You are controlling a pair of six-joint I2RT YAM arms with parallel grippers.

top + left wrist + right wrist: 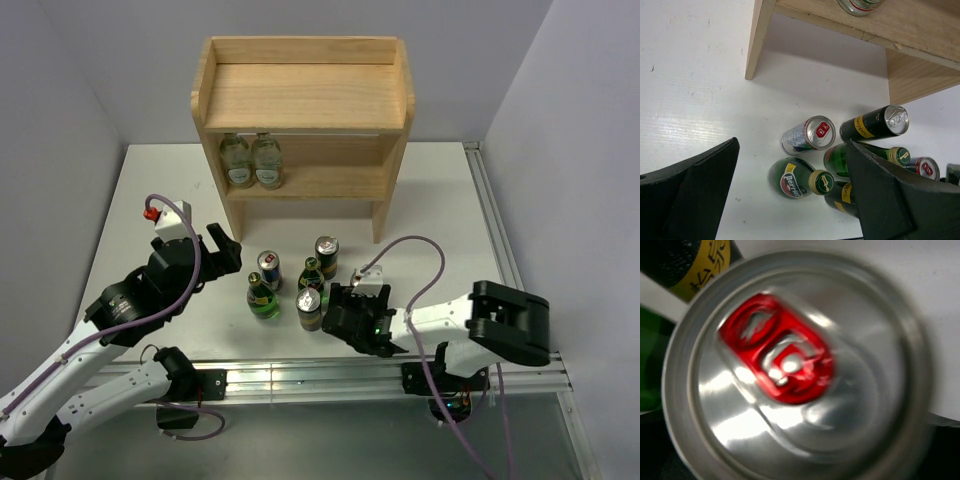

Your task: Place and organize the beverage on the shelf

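On the worktop (140,210) before the shelf (300,100), the beverage (262,298) is standing clustered, the left hand (222,252) is hovering beside it with fingers (695,190) apart, and the right hand (342,308) is sitting over one slim can (790,370), its grip impossible to tell

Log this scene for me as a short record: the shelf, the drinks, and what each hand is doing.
shelf: holds none of the six drinks yet; two clear bottles on lower tier
table: two green bottles, two black cans, two slim cans, upright, clustered before the shelf
left hand: open, holding nothing, left of the cluster
right hand: close over one slim can; grip cannot be told
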